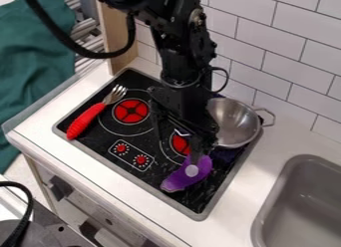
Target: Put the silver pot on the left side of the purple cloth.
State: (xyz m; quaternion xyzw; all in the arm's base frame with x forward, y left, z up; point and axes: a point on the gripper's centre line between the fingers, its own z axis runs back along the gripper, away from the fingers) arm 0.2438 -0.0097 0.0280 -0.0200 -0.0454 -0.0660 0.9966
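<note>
Your gripper [193, 141] hangs over stove [140, 159], just by pot [233, 122] & purple item [188, 175]; its state you can't tell | Pot upright, at stove's wall side, dark cloth [228, 155] at its near edge | Fork [96, 111] on stove, well apart from pot

Silver pot [233, 122] upright; at stovetop [144, 136] edge

Free counter [271, 154] nr sink [274, 196], arm [181, 57] beside pot [234, 122]

Camera above counter, facing down at slant.
</note>
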